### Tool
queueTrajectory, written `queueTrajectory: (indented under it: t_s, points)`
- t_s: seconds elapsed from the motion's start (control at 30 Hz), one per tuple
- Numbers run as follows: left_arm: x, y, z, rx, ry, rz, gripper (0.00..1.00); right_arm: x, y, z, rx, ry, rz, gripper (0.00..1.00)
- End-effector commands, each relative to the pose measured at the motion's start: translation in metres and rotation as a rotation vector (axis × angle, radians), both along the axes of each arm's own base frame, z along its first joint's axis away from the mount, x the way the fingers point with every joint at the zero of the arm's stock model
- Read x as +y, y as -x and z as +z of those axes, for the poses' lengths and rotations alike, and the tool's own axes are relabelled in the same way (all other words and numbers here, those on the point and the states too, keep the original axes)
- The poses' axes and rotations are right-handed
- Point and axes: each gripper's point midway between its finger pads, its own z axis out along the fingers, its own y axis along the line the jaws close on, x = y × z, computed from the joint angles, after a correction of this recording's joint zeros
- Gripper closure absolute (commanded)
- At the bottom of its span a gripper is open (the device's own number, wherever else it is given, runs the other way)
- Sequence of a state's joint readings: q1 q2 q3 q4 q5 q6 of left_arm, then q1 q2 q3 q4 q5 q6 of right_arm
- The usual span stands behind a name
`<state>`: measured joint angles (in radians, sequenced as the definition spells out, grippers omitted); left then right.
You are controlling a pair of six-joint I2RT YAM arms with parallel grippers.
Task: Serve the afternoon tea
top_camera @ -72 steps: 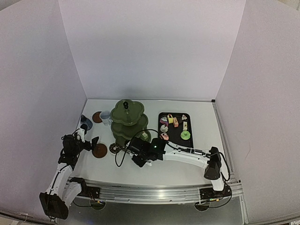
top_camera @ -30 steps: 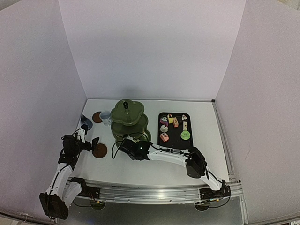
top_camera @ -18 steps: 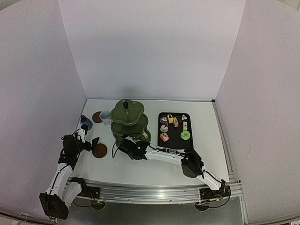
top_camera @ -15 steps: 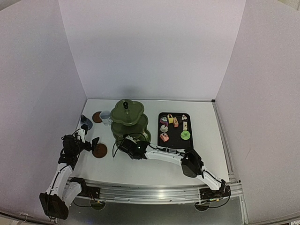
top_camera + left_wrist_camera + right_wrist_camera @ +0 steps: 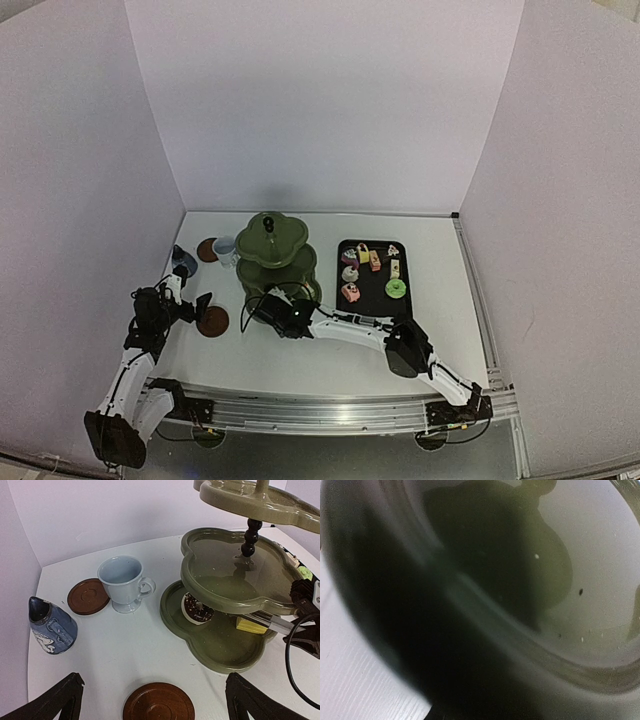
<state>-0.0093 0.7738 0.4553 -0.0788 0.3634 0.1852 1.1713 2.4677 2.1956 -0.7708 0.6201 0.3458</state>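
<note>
- The small blue-grey pot [image 5: 50,627] stands upright farthest left on the table [image 5: 100,660], close to the side wall.
- Behind it and a little to the right, the far coaster [image 5: 88,596] lies flat. The white mug [image 5: 122,582] stands upright just beside it on the table, not on it.
- My left gripper [image 5: 153,680] hangs low over the table's left part. Its fingers are spread as wide as they go and hold nothing.
- The near coaster [image 5: 159,702] lies flat between those two fingers and touches neither.
- The olive-green stand [image 5: 225,580] stands upright in the middle of the table, right of the mug.
- A chocolate cake [image 5: 196,609] sits on its bottom tier, under the middle tier's left half.
- The yellow cake [image 5: 251,625] is further right over the same bottom tier, at the tip of the thin metal tongs [image 5: 275,623]. I cannot tell whether it rests on the tier.
- My right gripper [image 5: 270,306] is closed tight on the tongs and reaches in from the right between the bottom and middle tiers. Its own camera shows mostly olive glaze.
- The black tray [image 5: 372,290] lies right of the stand and carries the other cakes [image 5: 374,262].
</note>
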Motion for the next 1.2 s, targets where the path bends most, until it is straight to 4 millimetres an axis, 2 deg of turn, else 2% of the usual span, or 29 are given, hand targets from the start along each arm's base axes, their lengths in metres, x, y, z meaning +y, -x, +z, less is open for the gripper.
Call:
queueTrajectory:
  t_s: [0.0,0.1,0.33,0.67,1.17]
  points:
    - [0.0,0.003,-0.003,0.006,-0.008,-0.005,0.0,0.011,-0.009,0.011,-0.019,-0.06,-0.011,0.84]
    - [0.0,0.003,-0.004,0.009,-0.008,-0.007,0.0,0.01,-0.008,0.018,-0.019,-0.071,-0.013,0.77]
    - [-0.001,0.004,-0.005,0.016,-0.003,-0.014,0.0,0.01,-0.007,0.035,-0.023,-0.116,-0.029,0.71]
    - [-0.003,0.005,-0.006,0.02,0.002,-0.022,0.0,0.016,-0.005,0.058,-0.015,-0.196,-0.032,0.71]
    - [-0.004,0.006,-0.007,0.023,0.002,-0.032,0.0,0.016,0.01,0.072,0.025,-0.282,-0.008,0.72]
